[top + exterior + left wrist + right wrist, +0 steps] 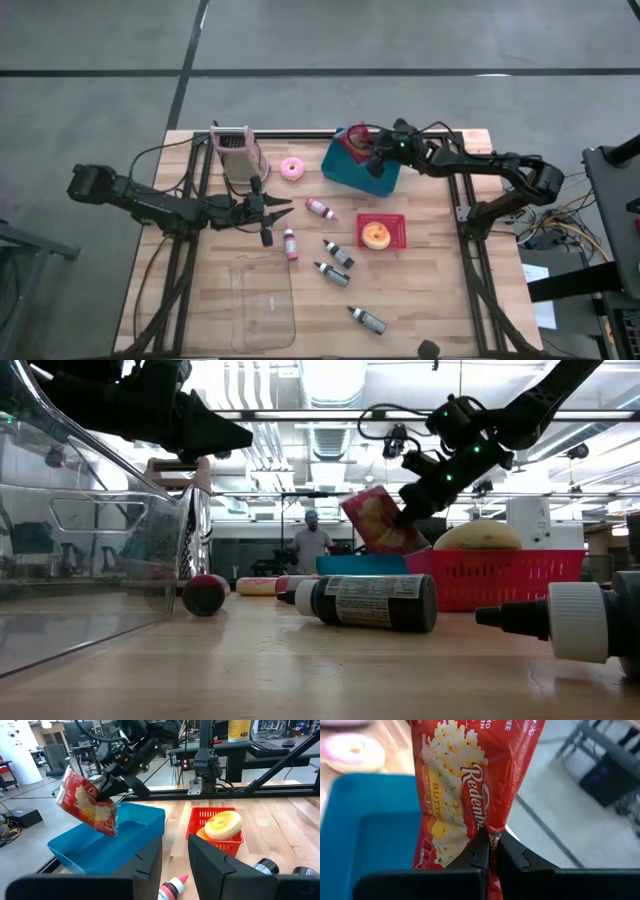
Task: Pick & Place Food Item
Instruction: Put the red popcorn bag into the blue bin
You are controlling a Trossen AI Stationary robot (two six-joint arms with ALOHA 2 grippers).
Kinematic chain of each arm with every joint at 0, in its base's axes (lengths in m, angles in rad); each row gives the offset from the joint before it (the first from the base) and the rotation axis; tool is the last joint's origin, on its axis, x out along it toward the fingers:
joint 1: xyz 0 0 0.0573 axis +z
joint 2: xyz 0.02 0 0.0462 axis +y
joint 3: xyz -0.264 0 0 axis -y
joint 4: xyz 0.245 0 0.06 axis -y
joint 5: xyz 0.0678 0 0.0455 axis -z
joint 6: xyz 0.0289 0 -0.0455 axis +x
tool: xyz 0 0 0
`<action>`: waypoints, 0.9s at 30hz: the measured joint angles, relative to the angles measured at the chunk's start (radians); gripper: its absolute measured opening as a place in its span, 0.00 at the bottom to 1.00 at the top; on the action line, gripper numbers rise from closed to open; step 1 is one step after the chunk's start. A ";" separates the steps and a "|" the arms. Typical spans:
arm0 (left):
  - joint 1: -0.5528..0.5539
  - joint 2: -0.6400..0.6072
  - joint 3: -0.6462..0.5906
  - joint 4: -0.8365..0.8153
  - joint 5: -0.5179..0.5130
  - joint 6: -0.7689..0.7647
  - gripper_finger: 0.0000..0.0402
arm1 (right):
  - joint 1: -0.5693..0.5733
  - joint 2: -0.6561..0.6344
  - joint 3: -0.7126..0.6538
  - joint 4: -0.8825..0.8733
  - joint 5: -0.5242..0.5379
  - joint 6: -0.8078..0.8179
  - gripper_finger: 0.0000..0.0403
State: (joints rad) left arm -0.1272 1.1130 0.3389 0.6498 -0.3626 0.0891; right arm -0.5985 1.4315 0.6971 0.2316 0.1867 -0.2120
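- Right gripper clenched on the lower edge of a red popcorn bag; bag pinched between both fingers, crumpled at the pinch point.
- Popcorn bag held in the air above the blue bin, tilted, not touching the bin floor as seen from the left wrist view.
- Blue bin at the far middle of the counter, interior showing no contents where visible.
- Right arm reaching in from the right side toward the bin in the high view.
- Left gripper hovering over the counter left of centre, near the grater; fingers partly apart, nothing seen between them; whether released or closed cannot be settled from the frames.
- Red basket on the counter right of centre, holding a yellow-frosted donut.
- Pink-frosted donut lying flat on the counter, between the metal grater and the blue bin.
- Grater standing upright near the far left edge.
- Clear plastic container at the near left part of the counter.
- Several small bottles scattered mid-counter: two with pink labels, three dark ones, all lying on their sides.
- Person standing in the room far behind the counter, low view.
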 joint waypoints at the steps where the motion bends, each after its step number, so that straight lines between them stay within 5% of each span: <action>1: 0.000 0.000 0.000 0.000 0.000 0.000 0.24 | -0.008 0.000 0.000 -0.017 0.000 0.008 0.02; 15: 0.000 0.000 0.000 0.000 0.000 0.000 0.24 | -0.084 0.000 0.001 -0.272 0.000 0.092 0.02; 27: 0.000 0.000 0.000 0.000 -0.001 0.000 0.24 | -0.083 0.000 0.002 -0.311 -0.035 0.085 0.02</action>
State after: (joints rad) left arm -0.1272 1.1130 0.3393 0.6502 -0.3634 0.0895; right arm -0.6815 1.4315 0.6991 -0.0795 0.1513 -0.1265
